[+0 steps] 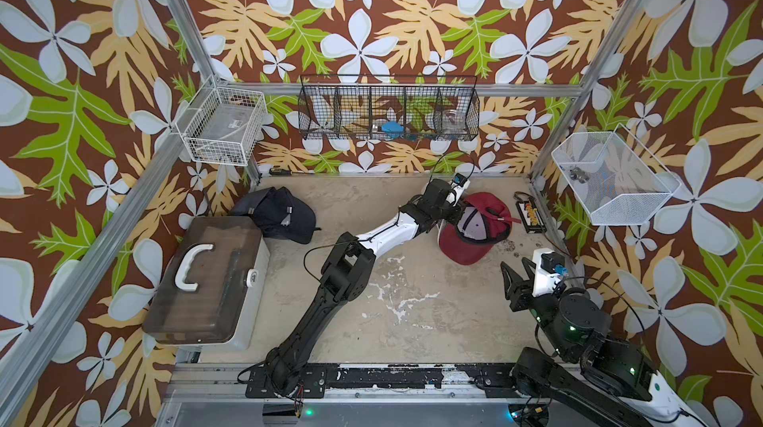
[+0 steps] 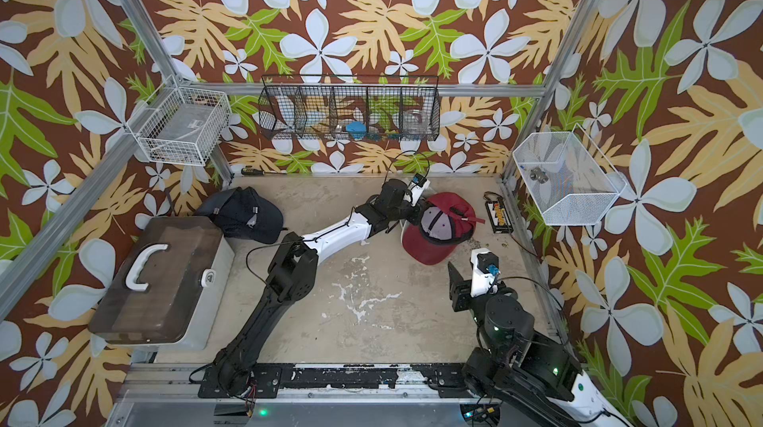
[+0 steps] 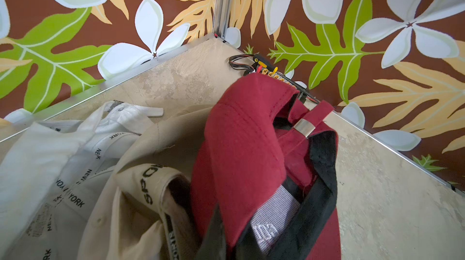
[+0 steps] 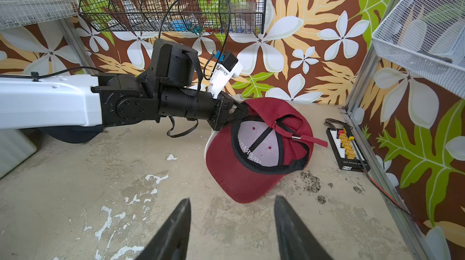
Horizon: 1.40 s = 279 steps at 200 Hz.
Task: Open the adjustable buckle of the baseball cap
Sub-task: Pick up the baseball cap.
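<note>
Cap (image 4: 251,185) pinched at rim by left gripper (image 4: 242,113); right gripper (image 4: 232,199), spread apart, sits near it.

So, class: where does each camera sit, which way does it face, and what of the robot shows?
Top views: high at the front, looking down on the table; left arm, right arm, left gripper, right gripper.
Left wrist: on the left arm, close over the red cap and buckle; own finger tips show at the bottom.
Right wrist: on the right arm, facing the back wall; own open fingers, left gripper pinching the cap.
Shared: the red cap.
</note>
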{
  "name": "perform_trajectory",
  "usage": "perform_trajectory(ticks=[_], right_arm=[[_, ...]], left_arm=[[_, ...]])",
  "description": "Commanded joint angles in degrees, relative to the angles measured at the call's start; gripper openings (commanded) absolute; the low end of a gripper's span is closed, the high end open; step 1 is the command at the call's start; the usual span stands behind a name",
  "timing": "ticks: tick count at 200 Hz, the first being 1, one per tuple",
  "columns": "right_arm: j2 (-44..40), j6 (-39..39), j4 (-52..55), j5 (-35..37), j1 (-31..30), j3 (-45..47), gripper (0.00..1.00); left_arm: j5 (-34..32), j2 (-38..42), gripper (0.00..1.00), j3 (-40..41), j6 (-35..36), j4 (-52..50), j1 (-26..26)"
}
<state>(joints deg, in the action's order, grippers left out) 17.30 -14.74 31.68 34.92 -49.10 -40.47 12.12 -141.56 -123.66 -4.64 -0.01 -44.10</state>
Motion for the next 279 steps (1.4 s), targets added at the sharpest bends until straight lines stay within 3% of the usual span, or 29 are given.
perform_trajectory(ticks=[1,105,279], right_arm=[[-0.07,0.1,-1.36,0.28,0.02,0.1,0.55],[-0.41,-0.19,-1.14,1.02,0.05,0.07,0.55],[-0.14,-0.64,-0.97,2.0,0.02,-0.03,0.56]], left_arm=[[0.45,2.04,0.01,0.5,-0.29,1.21,-0.2],[-2.99,13.99,0.0,9.02,0.06,0.54,-0.55],[-14.55,48.09,0.0,34.35,1.13,-4.45,-0.53]])
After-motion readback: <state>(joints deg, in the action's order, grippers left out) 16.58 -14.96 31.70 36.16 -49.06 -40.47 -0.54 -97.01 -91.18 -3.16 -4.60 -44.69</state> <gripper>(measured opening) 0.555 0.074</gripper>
